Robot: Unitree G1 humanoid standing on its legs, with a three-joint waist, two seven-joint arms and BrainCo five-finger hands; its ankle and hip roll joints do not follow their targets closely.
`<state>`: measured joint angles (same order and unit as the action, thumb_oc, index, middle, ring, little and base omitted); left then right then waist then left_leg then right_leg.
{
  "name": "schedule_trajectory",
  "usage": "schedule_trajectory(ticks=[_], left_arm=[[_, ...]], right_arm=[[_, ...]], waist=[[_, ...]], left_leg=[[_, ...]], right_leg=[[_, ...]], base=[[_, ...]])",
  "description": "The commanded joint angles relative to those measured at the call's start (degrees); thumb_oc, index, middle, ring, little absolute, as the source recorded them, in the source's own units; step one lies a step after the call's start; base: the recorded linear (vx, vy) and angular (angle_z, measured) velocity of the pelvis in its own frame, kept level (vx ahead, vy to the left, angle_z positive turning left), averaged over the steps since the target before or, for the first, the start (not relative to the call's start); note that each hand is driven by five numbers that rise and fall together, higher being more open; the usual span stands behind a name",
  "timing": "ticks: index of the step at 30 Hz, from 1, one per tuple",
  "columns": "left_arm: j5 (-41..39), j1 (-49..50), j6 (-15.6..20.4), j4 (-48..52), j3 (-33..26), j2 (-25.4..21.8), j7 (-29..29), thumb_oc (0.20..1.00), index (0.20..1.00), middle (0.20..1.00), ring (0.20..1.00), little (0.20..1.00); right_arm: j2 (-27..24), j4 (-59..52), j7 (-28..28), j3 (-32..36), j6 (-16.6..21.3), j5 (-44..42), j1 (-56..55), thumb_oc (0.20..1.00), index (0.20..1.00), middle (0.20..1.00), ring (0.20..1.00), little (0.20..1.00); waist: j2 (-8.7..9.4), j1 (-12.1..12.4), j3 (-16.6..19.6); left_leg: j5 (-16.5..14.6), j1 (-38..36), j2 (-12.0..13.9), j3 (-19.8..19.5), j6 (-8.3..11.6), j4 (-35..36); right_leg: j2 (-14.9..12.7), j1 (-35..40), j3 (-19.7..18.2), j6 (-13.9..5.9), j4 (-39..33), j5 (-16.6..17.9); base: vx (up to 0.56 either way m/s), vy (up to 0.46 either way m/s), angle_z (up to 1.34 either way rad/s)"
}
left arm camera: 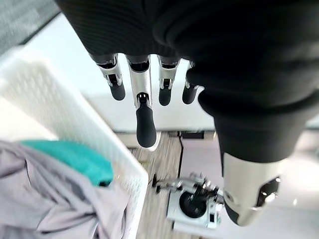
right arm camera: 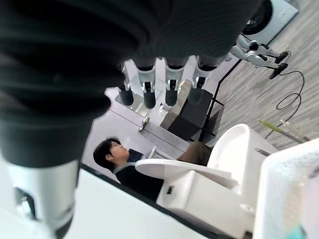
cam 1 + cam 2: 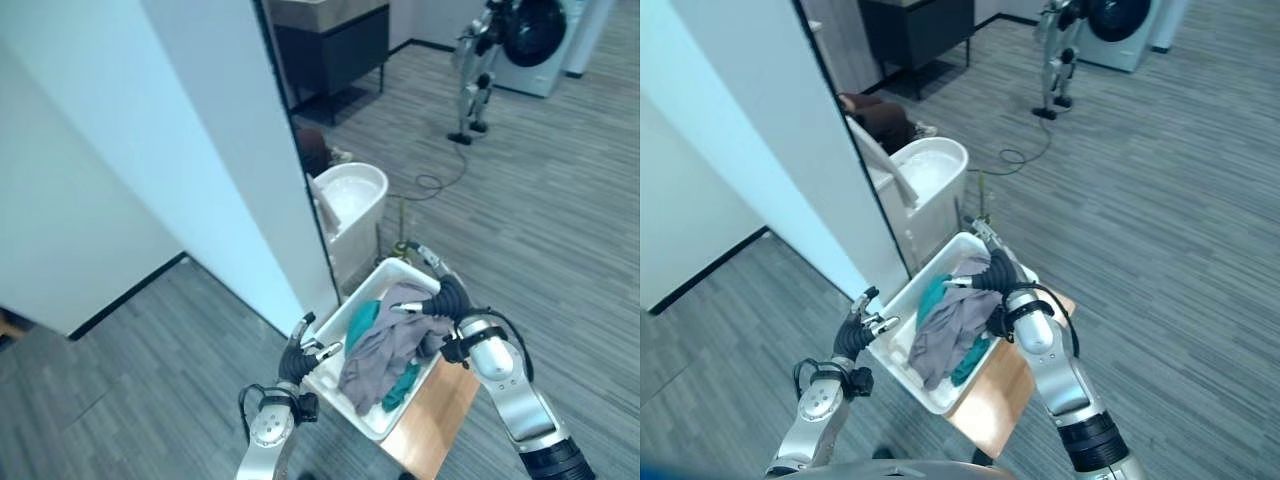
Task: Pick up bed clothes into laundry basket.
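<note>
Clothes heaped in basket on wooden surface | left hand at near rim, right hand at far rim, fingers relaxed, holding nothing | risk: uneven lift tips basket off surface

The laundry basket is white with a fine perforated pattern; in it lie grey clothes and a teal piece. The desk beneath is light wood, the floor grey striped planks.
</note>
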<state>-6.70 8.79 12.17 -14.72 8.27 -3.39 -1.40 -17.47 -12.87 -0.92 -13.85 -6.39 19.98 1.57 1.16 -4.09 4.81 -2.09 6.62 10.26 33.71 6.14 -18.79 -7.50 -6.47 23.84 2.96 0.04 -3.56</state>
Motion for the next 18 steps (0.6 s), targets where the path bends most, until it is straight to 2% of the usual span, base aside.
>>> schedule_trajectory(ticks=[1,2,3,4,5,6,7,10,12,13,15,16,17,18], left_arm=[[-2.9,-3.3,1.9,1.6,0.1,0.0,1.4,1.000,1.000,1.000,1.000,1.000],[-3.1,-3.7,1.4,2.0,0.1,0.1,1.8,1.000,1.000,1.000,1.000,1.000],[-3.8,-4.2,0.6,3.3,-0.3,0.1,2.1,1.000,1.000,1.000,1.000,1.000],[-4.1,-4.4,0.4,3.9,-0.5,0.3,2.0,1.000,1.000,1.000,1.000,1.000],[-4.2,-4.3,0.3,4.0,-0.4,0.3,2.0,1.000,1.000,1.000,1.000,1.000],[-5.2,-5.0,-0.2,5.6,-0.7,0.4,2.2,1.000,1.000,1.000,1.000,1.000],[-5.3,-5.0,-0.2,5.7,-0.7,0.4,2.2,1.000,1.000,1.000,1.000,1.000],[-6.9,-6.4,-1.7,8.2,-0.9,0.5,3.5,1.000,1.000,1.000,1.000,1.000],[-7.6,-7.0,-2.7,10.4,-0.5,0.6,4.3,1.000,1.000,1.000,1.000,1.000],[-7.2,-7.3,-3.6,12.0,0.6,0.3,3.9,1.000,1.000,1.000,1.000,1.000],[-6.1,-7.2,-3.9,12.6,1.5,0.1,3.3,1.000,1.000,1.000,1.000,1.000],[-4.9,-7.0,-4.1,13.2,2.4,-0.2,2.2,1.000,1.000,1.000,1.000,1.000],[-2.9,-7.2,-4.4,13.5,3.9,-0.4,1.0,1.000,1.000,1.000,1.000,1.000],[-2.3,-7.3,-4.7,13.5,4.6,-0.3,0.6,1.000,1.000,1.000,1.000,1.000]], right_arm=[[0.9,-0.2,-1.6,2.5,2.3,1.2,1.1,1.000,1.000,1.000,1.000,1.000],[1.0,-0.1,-1.7,2.9,2.0,1.4,1.0,1.000,1.000,1.000,1.000,1.000],[1.3,0.0,-1.7,3.8,1.4,1.3,0.8,1.000,1.000,1.000,1.000,1.000],[1.5,0.1,-1.9,4.3,1.1,1.2,0.5,1.000,1.000,1.000,1.000,1.000],[1.5,0.1,-1.9,4.3,1.1,1.2,0.5,1.000,1.000,1.000,1.000,1.000],[1.4,0.3,-2.2,5.4,0.7,1.4,-0.1,1.000,1.000,1.000,1.000,1.000],[1.4,0.3,-2.2,5.5,0.7,1.4,-0.1,1.000,1.000,1.000,1.000,1.000],[1.6,0.8,-2.5,7.4,-0.2,1.7,-0.6,1.000,1.000,1.000,1.000,1.000],[1.9,1.1,-2.6,8.7,-0.9,1.9,-1.6,1.000,1.000,1.000,1.000,1.000],[2.5,1.2,-3.0,9.9,-1.3,1.1,-3.9,1.000,1.000,1.000,1.000,1.000],[2.8,1.3,-3.1,10.2,-1.4,1.0,-4.8,1.000,1.000,1.000,1.000,1.000],[3.1,1.4,-3.6,10.8,-1.6,1.1,-5.7,1.000,1.000,1.000,1.000,1.000],[3.8,1.9,-4.2,11.5,-2.0,0.7,-7.2,1.000,1.000,1.000,1.000,1.000],[4.3,2.0,-4.3,11.8,-2.0,0.4,-8.0,1.000,1.000,1.000,1.000,1.000]], waist=[[-0.73,-1.1,2.1],[-0.93,-1.5,2.3],[-1.56,-2.0,2.8],[-1.49,-2.1,3.0],[-1.83,-2.4,2.9],[-1.75,-2.5,3.3],[-1.78,-2.7,3.2],[-1.43,-2.8,3.2],[-1.49,-3.2,3.2],[-1.34,-3.8,3.1],[-1.30,-4.0,3.0],[-1.27,-4.2,3.0],[-1.05,-4.6,2.8],[-0.74,-4.7,2.9]], left_leg=[[-4.8,-8.5,-0.2,3.0,-0.38,5.7],[-5.7,-10.3,-0.1,5.1,-0.21,4.9],[-7.3,-13.5,0.3,8.1,0.64,3.6],[-7.2,-14.5,0.0,9.7,0.76,3.7],[-7.6,-14.8,0.3,9.2,0.99,3.7],[-7.8,-15.9,0.0,11.1,1.17,3.1],[-7.8,-15.9,0.0,10.9,1.17,3.1],[-8.3,-16.8,-0.8,12.5,0.79,4.0],[-9.0,-18.1,-2.1,12.8,-0.06,9.1],[-8.3,-18.9,-3.6,13.0,-0.85,14.6],[-7.8,-19.3,-4.8,11.9,-1.35,17.1],[-6.6,-19.9,-6.1,10.9,-1.89,20.6],[-5.1,-20.1,-6.5,10.1,-2.24,23.7],[-4.6,-19.6,-6.2,10.0,-2.28,23.8]], right_leg=[[-0.5,-0.7,0.0,-4.41,-5.0,7.0],[-0.5,-0.3,2.1,-4.65,-5.0,6.8],[-0.4,0.7,5.9,-5.24,-5.0,6.1],[-0.8,0.5,7.5,-5.25,-5.0,6.5],[-0.6,1.1,8.1,-5.49,-5.0,6.1],[-1.1,1.5,11.1,-5.74,-5.0,6.4],[-1.1,1.7,11.3,-5.77,-5.0,6.3],[-1.9,2.9,15.6,-6.08,-5.0,6.7],[-2.2,2.9,17.3,-6.38,-5.0,7.9],[-2.7,2.6,18.1,-6.40,-5.0,9.0],[-2.8,2.3,18.0,-6.39,-5.0,9.7],[-2.9,1.9,18.0,-6.47,-5.0,10.2],[-2.9,1.1,17.8,-6.57,-5.0,10.9],[-2.9,0.8,17.6,-6.51,-5.0,11.0]], base=[[-0.04,-0.037,0.95],[-0.05,-0.027,1.41],[-0.04,-0.025,1.29],[0.00,-0.001,1.31],[-0.06,-0.013,1.18],[-0.02,0.004,1.31],[-0.06,0.007,1.14],[-0.06,0.038,0.69],[-0.12,0.129,0.64],[-0.08,0.152,0.85],[-0.07,0.150,0.79],[-0.15,0.242,0.31],[-0.17,0.221,0.13],[-0.13,0.147,0.04]])
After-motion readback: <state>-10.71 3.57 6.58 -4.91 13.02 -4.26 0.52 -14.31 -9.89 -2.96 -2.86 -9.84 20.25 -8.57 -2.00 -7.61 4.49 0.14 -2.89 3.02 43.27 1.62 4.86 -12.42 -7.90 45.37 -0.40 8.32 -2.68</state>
